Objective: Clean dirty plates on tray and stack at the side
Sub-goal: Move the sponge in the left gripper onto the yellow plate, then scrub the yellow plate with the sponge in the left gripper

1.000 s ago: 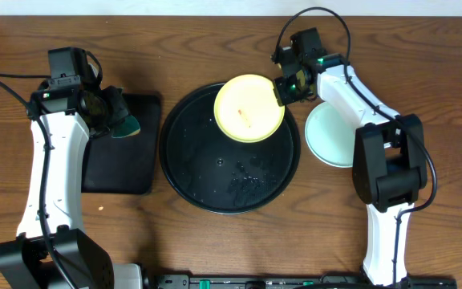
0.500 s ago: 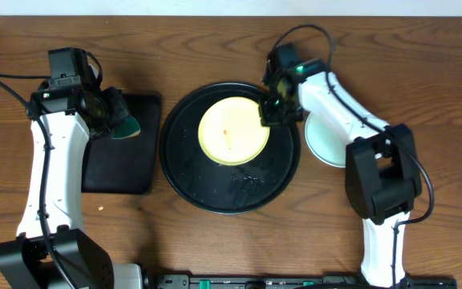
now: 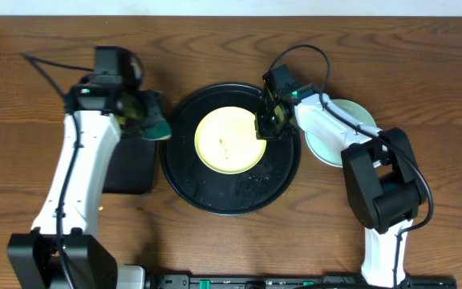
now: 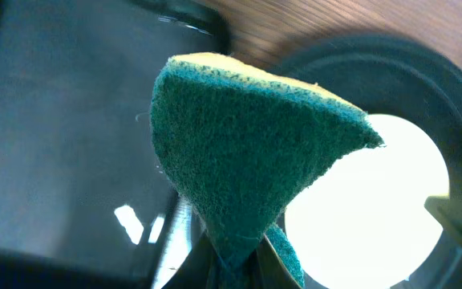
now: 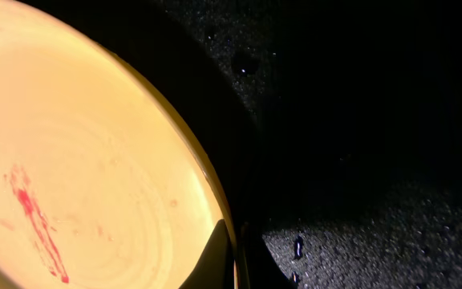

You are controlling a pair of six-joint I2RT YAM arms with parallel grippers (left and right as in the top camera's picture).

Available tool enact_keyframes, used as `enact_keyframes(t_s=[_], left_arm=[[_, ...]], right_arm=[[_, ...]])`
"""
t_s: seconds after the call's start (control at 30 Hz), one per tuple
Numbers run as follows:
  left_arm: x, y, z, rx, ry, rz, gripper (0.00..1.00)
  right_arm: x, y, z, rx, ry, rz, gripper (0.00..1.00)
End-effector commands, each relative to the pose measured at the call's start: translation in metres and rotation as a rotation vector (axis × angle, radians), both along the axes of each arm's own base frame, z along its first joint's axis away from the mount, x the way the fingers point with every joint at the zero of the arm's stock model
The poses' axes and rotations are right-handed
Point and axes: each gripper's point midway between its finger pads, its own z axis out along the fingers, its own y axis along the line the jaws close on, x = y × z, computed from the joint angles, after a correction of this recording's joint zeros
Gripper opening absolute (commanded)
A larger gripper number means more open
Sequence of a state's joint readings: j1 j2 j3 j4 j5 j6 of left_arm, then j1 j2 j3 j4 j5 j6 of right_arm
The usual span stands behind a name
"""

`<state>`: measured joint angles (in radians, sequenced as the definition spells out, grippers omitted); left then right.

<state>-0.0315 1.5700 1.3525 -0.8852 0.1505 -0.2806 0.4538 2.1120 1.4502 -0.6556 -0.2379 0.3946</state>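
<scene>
The pale yellow plate lies in the round black tray, with a red smear in its centre. My right gripper is shut on the yellow plate's right rim. A mint-blue plate lies on the table to the right of the tray, partly under the right arm. My left gripper is shut on a green and yellow sponge and holds it over the left edge of the tray. The yellow plate shows bright white in the left wrist view.
A smaller rectangular black tray lies left of the round tray, partly under the left arm. Water drops lie on the round tray's floor. Bare wooden table surrounds both trays.
My right gripper lowered the yellow plate from the tray's far rim to flat in the tray. My left arm swung right with the sponge, from over the rectangular tray to the round tray's left edge.
</scene>
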Motion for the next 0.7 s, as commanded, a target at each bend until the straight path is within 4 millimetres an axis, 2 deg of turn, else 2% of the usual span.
enact_keyframes(t_s=[0.0, 0.3, 0.67], left_arm=[[-0.001, -0.023, -0.015, 0.013, 0.034, -0.081, 0.08], [0.005, -0.089, -0.063, 0.021, 0.1, -0.237, 0.07], [-0.013, -0.127, -0.124, 0.047, 0.252, -0.303, 0.07]], right_arm=[[-0.018, -0.012, -0.031, -0.063, 0.068, -0.018, 0.01], [-0.017, -0.012, -0.031, -0.06, 0.062, -0.017, 0.01], [-0.017, -0.012, -0.031, -0.06, 0.061, -0.017, 0.01]])
